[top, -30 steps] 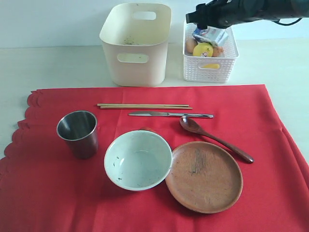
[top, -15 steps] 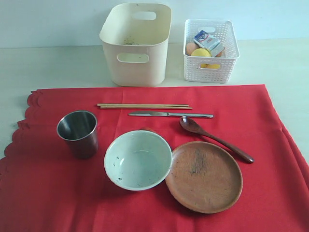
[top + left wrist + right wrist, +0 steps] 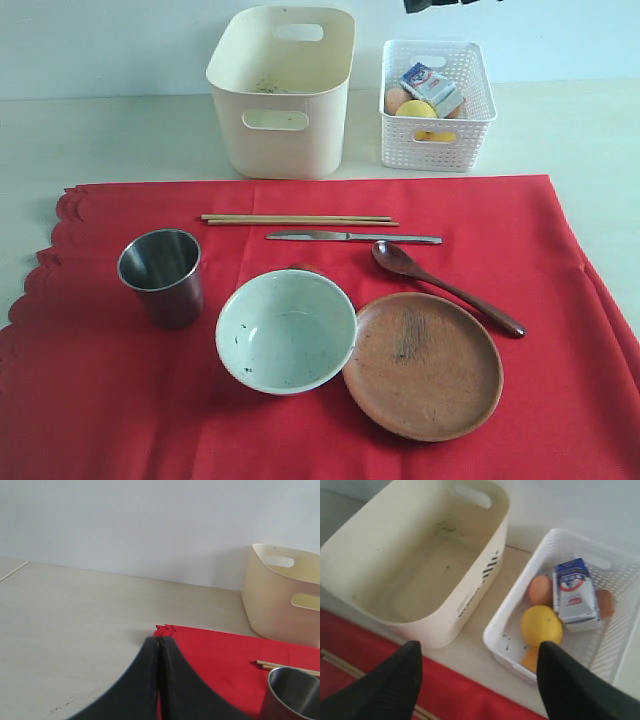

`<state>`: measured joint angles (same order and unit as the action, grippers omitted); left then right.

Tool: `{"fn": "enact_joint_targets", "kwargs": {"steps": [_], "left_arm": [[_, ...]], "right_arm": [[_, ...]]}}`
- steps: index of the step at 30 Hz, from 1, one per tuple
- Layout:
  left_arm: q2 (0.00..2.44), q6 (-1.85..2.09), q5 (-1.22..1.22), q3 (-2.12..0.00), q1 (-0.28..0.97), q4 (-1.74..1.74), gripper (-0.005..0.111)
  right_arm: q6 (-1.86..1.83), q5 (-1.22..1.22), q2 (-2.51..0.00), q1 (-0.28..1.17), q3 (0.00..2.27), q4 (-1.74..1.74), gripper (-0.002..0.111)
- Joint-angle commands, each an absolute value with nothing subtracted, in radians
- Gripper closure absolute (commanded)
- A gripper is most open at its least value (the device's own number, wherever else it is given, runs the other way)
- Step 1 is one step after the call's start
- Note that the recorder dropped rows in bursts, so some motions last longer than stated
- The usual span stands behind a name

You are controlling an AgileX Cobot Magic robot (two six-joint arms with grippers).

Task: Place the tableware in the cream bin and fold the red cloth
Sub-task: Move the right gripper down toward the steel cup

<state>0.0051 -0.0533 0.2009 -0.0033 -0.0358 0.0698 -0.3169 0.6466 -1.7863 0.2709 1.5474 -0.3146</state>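
Tableware was seen laid out on the cloth point(image 3: 560, 300), none of it yet in the bin point(image 3: 283, 155). The left pincer point(image 3: 159, 642) was closed on nothing, its fingers pressed together. The cloth's corner lay just beyond its tips, and the cup point(image 3: 162, 275) stood close ahead and off to one side. The cup was judged light, stiff and slippery, best pinched at the rim with one finger inside. The chopsticks point(image 3: 298, 219), farther ahead of that pincer and beyond the cup, were judged thin, light and apt to roll, so a hold across both at mid-length was thought wise. The bowl point(image 3: 286, 330) was taken to be heavier and breakable, to be held at its rim. The knife point(image 3: 352, 237) lay flat and was expected to be slick and hard to lift; its handle seemed the place. The spoon point(image 3: 445, 287) offered a slim, stiff handle. The plate point(image 3: 423, 365), light but wide, could be gripped only at its raised edge. The right pincer point(image 3: 477, 650) was spread wide and empty, held above the gap between bin and basket point(image 3: 400, 150). All the tableware was well apart from it, the chopsticks nearest. The cloth, soft and limp, was judged best taken at a corner once cleared.
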Motion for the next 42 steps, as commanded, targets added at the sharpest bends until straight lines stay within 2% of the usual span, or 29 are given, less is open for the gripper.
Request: {"fn": "enact_joint_targets", "kwargs": {"steps": [1,11,25,33,42], "left_arm": [[0.0,-0.048,0.199,0.0,-0.037,0.073,0.107],[0.0,-0.048,0.199,0.0,-0.037,0.073,0.107],[0.0,-0.048,0.199,0.0,-0.037,0.073,0.107],[0.0,-0.048,0.199,0.0,-0.037,0.073,0.107],[0.0,-0.048,0.199,0.0,-0.037,0.073,0.107]], "right_arm": [[-0.358,0.682,-1.777,0.34,1.553,-0.337,0.045],[-0.373,0.679,-1.793,0.542,1.553,-0.339,0.045],[-0.376,0.679,-1.901,0.733,1.553,-0.339,0.045],[-0.376,0.665,-1.975,0.801,1.553,-0.339,0.045],[-0.374,0.561,-2.057,0.808,1.553,-0.349,0.045]]}}
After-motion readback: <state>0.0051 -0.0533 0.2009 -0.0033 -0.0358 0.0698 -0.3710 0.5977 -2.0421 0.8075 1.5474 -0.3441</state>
